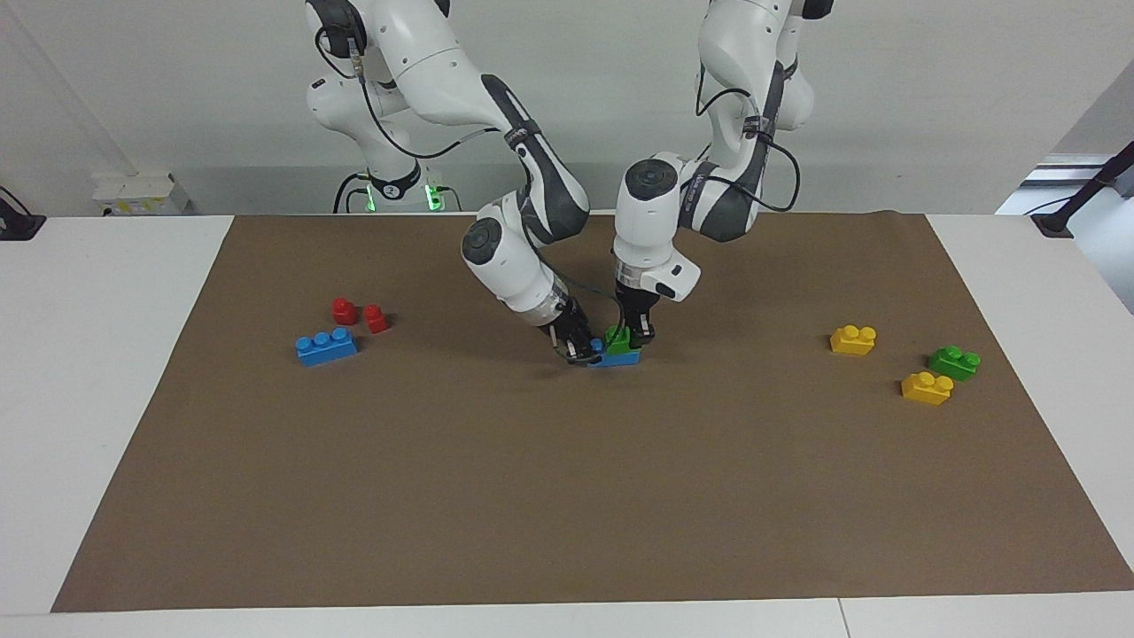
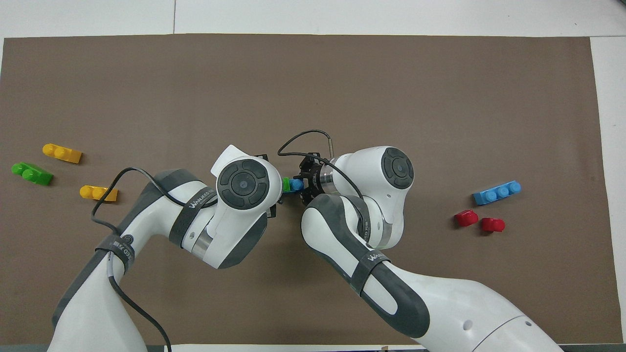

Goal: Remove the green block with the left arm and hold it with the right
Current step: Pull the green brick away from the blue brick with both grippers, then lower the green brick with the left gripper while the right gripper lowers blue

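The green block (image 1: 617,338) sits stud-up on a small blue brick (image 1: 622,358) in the middle of the brown mat. My left gripper (image 1: 631,336) comes straight down onto it and is shut on the green block. My right gripper (image 1: 582,351) leans in low from the right arm's end and is shut on the blue brick's end. In the overhead view only a sliver of the green block (image 2: 285,184) and of the blue brick (image 2: 295,185) shows between the two wrists, and the left gripper's fingers are hidden under its wrist.
Toward the right arm's end lie a blue three-stud brick (image 1: 327,346) and two small red pieces (image 1: 344,310) (image 1: 376,318). Toward the left arm's end lie two yellow bricks (image 1: 853,339) (image 1: 927,387) and a darker green brick (image 1: 954,361).
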Robot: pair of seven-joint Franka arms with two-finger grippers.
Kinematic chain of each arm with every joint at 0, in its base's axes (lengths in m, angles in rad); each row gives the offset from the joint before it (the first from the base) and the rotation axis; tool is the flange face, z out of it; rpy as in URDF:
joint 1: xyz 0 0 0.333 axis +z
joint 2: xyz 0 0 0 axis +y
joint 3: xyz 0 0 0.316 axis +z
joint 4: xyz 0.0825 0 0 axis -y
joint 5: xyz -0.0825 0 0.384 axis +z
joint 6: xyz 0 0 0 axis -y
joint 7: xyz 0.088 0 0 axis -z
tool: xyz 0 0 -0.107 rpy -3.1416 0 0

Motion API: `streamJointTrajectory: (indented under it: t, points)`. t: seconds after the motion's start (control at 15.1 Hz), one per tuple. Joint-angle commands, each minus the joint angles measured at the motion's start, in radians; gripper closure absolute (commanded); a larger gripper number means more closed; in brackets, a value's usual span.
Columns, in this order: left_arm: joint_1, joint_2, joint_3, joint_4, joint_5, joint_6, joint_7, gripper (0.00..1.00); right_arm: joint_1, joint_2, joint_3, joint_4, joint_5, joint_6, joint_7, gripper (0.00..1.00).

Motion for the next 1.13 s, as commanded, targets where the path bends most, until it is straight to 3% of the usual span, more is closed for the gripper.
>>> streamJointTrajectory:
  t: [0.0,0.53,0.8,1.06]
  points:
    - [-0.015,-0.012,0.012,-0.008,0.019,0.008,-0.010,1.00,0.004,0.002,-0.001,-0.007,0.029,0.033,-0.032,1.00]
    - [0.066,-0.145,0.016,0.043,0.016,-0.159,0.112,1.00,-0.004,0.002,-0.001,0.001,0.029,0.023,-0.032,1.00]
    - [0.192,-0.159,0.015,0.050,-0.007,-0.185,0.371,1.00,-0.082,-0.021,-0.013,0.068,-0.001,-0.106,-0.050,1.00]
    - [0.371,-0.153,0.016,0.050,-0.119,-0.182,0.813,1.00,-0.275,-0.076,-0.015,0.111,-0.083,-0.319,-0.203,1.00]
